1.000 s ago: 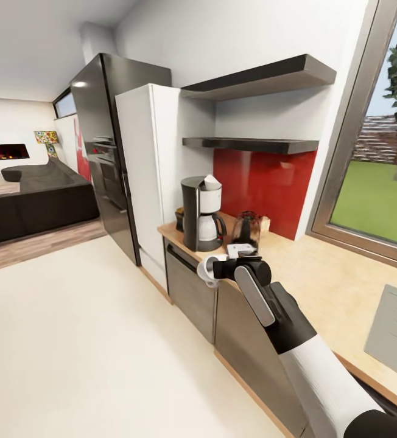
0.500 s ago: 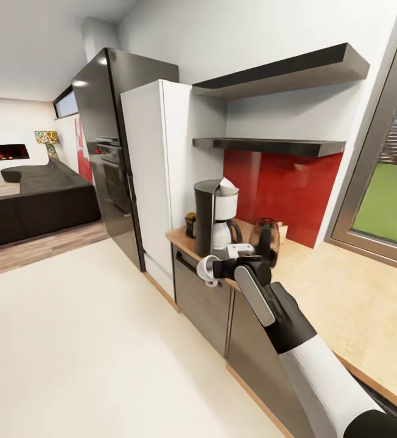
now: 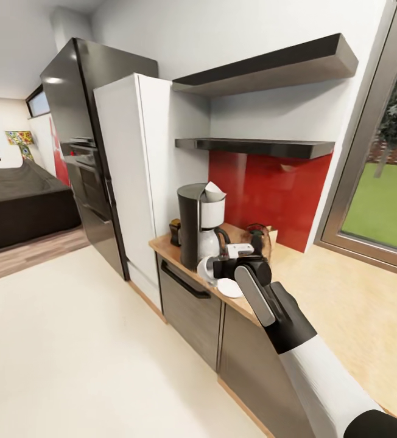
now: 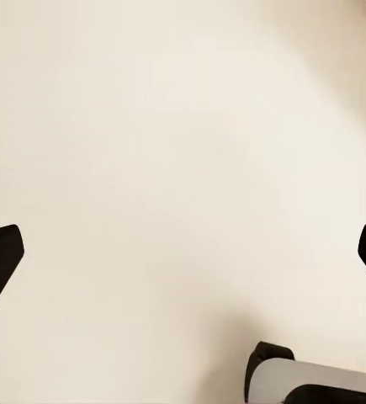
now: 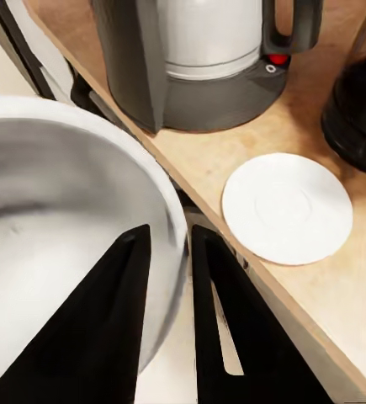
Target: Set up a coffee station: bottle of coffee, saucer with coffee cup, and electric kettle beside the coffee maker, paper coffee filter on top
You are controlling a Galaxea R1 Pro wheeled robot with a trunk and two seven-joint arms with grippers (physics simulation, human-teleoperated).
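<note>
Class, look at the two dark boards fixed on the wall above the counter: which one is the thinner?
The lower board, just above the red wall panel, is the thinner. The upper board has a much deeper front edge.

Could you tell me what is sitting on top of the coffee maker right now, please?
A white paper coffee filter rests on top of the coffee maker, its folded point sticking up. Whatever lies under the filter is covered.

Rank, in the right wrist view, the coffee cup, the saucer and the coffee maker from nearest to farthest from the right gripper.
1. Coffee cup: its rim is pinched in the right gripper.
2. Saucer: flat on the kitchen countertop, just beyond the edge.
3. Coffee maker: farther back, behind the saucer.
</note>
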